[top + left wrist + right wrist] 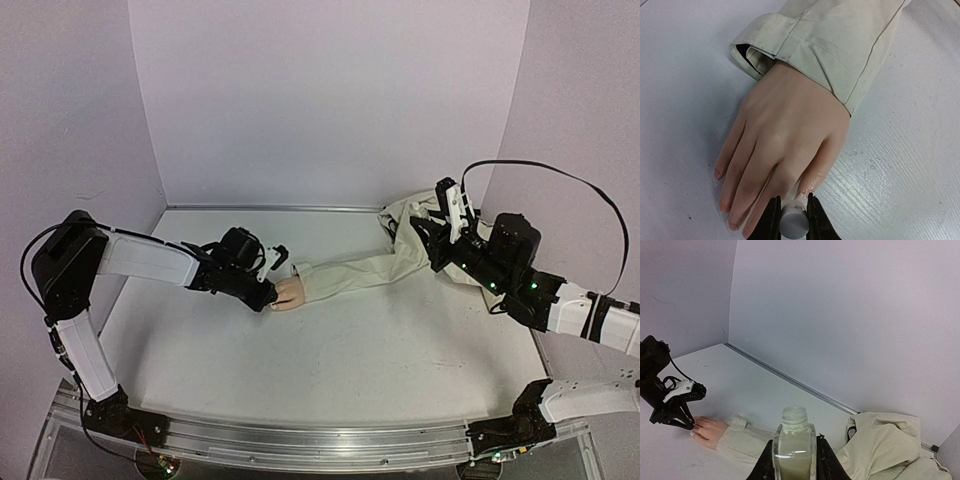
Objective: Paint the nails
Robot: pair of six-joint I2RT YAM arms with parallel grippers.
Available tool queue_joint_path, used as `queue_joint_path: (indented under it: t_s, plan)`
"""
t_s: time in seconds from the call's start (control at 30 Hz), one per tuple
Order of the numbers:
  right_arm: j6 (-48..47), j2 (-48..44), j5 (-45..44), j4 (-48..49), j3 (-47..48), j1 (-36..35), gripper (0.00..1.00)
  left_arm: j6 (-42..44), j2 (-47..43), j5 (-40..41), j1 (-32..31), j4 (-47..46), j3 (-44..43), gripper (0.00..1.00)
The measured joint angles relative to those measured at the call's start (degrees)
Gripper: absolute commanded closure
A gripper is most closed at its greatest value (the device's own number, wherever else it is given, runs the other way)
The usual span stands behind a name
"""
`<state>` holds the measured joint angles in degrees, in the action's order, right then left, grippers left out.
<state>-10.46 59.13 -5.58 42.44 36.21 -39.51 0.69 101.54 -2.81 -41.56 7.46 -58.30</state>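
The peach fake hand [785,135] lies flat on the table, fingers close together, coming out of a beige sleeve cuff [805,45]. Its small nails [722,206] show reddish at the fingertips. My left gripper [792,212] is shut on a white brush cap [793,223] directly over the tip of the rightmost finger [817,182], which glistens wet. In the top view the left gripper [268,280] sits at the hand [290,294]. My right gripper [794,460] is shut on an uncapped clear bottle [794,445] of pale liquid, held upright above the table at the right [452,222].
The beige sleeve [350,275] runs right to a crumpled heap of the garment [410,225] at the back right, under the right arm. White walls enclose the table on three sides. A metal rail [300,440] runs along the near edge.
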Motion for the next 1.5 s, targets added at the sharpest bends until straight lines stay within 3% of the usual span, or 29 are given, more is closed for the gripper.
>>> queue_joint_path:
  t_s: [0.6, 1.5]
  plan:
    - [0.1, 0.0, 0.2, 0.0, 0.0, 0.1, 1.00, -0.1, -4.4, 1.4, 0.0, 0.0, 2.9, 1.00]
    - [0.3, 0.0, 0.2, 0.0, -0.1, 0.3, 1.00, -0.1, -0.5, -0.1, -1.6, -0.6, 0.2, 1.00]
